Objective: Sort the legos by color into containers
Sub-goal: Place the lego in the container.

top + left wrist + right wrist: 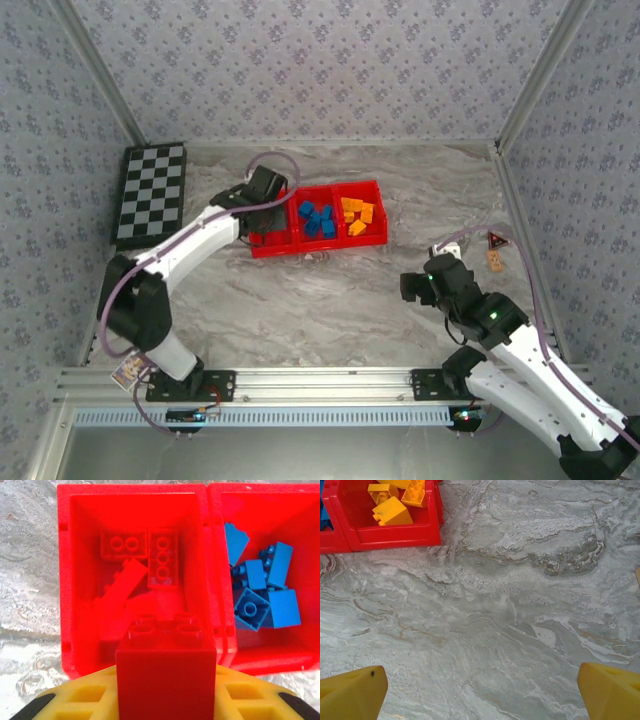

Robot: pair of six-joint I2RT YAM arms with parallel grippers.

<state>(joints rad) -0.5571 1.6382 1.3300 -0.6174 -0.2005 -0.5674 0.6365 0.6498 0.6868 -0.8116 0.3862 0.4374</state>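
The red tray (318,247) lies at the back middle of the table with three compartments side by side. My left gripper (265,190) hangs over its left compartment (80,580), shut on a red brick (166,675) that stands studs-forward between the yellow fingers (85,700). Several red legos (162,557) lie on that compartment's floor. Several blue legos (265,590) fill the middle one, and yellow-orange legos (357,213) the right one. My right gripper (415,285) is open over bare marble, well to the right of and nearer than the tray. Its yellow fingertips (352,695) stand wide apart with nothing between them.
A black-and-white checkerboard (150,193) lies at the back left beside the tray. A small orange tag (494,260) and a dark red triangular piece (450,243) sit by the right wall. Patterned walls close three sides, and an aluminium rail (320,380) runs along the near edge.
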